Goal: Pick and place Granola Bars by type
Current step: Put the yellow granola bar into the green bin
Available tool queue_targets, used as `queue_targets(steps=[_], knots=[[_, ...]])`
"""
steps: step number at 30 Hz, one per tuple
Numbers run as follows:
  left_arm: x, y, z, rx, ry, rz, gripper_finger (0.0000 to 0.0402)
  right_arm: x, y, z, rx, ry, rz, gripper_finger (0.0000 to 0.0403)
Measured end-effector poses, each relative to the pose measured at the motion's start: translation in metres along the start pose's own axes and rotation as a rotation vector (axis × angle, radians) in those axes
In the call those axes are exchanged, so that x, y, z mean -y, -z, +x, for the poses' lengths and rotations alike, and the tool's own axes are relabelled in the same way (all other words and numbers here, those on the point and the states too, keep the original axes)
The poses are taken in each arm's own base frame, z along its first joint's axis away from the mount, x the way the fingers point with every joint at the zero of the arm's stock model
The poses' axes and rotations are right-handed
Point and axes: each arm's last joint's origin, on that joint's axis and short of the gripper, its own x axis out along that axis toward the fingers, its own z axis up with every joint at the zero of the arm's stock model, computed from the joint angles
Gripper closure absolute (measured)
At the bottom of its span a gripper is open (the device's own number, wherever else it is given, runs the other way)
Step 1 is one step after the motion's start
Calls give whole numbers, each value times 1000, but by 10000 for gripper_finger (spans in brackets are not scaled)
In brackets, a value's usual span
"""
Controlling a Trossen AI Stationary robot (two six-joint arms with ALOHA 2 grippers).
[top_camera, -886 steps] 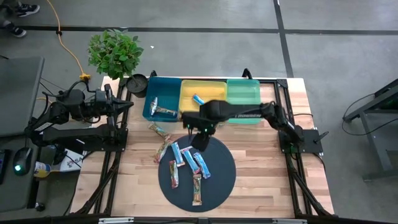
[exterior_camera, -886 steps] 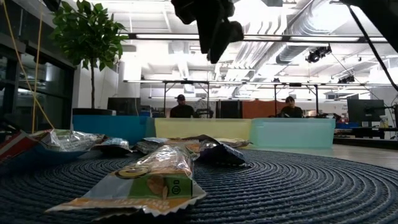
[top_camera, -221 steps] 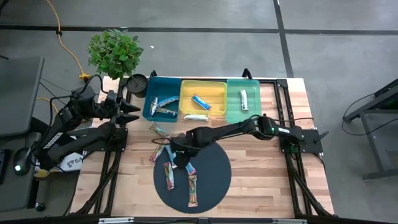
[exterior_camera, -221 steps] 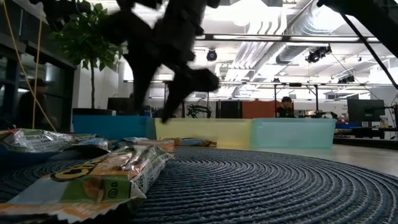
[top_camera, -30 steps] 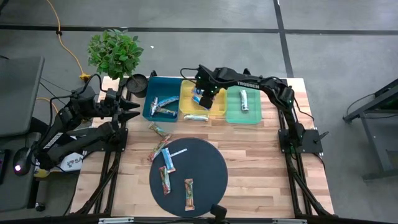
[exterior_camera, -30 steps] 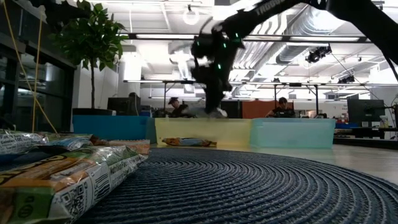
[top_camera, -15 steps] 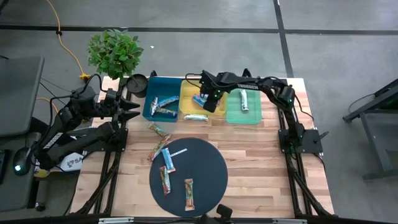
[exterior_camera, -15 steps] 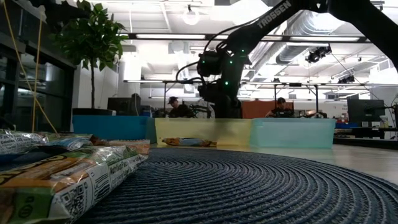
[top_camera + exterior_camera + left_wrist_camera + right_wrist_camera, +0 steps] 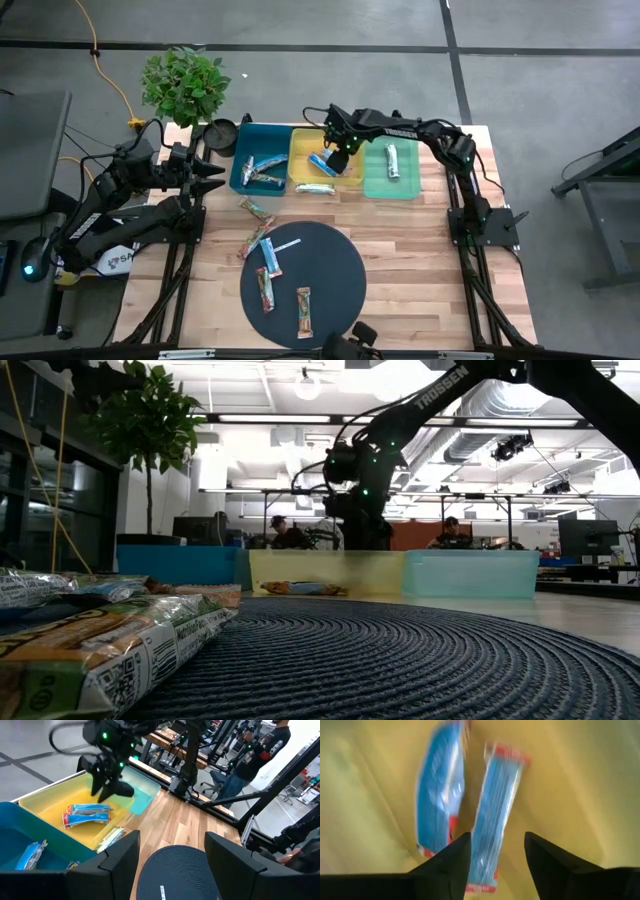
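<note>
Right gripper (image 9: 492,857): fingers apart, empty, above yellow bin (image 9: 352,145).
Blue bars (image 9: 495,815): 2 in yellow bin, side by side, long axes roughly parallel.
Left gripper (image 9: 172,862): fingers apart, empty, at table's left edge.

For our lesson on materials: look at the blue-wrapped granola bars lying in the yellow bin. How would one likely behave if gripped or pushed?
The blue-wrapped granola bars look glossy, so one would probably slide easily on the smooth yellow bin and might slip in a pinch. They lie flat and slim, so rolling or tipping seems unlikely. The crimped wrapper ends would likely crumple, while the middle probably stays fairly stiff.
</note>
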Motion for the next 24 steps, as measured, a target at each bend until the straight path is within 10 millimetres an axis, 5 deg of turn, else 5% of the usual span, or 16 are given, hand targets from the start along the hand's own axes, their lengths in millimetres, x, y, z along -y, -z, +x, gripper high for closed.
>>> queue_targets(steps=[7,13,24], knots=[[0,0,0,-2,0,0,183,-9,-41,-51,205,-90,-51,245],[0,0,0,-2,0,-1,183,-45,-61,-83,339,-276,-123,291],[0,0,0,-3,0,-1,183,-152,-29,-66,243,-389,-393,370]])
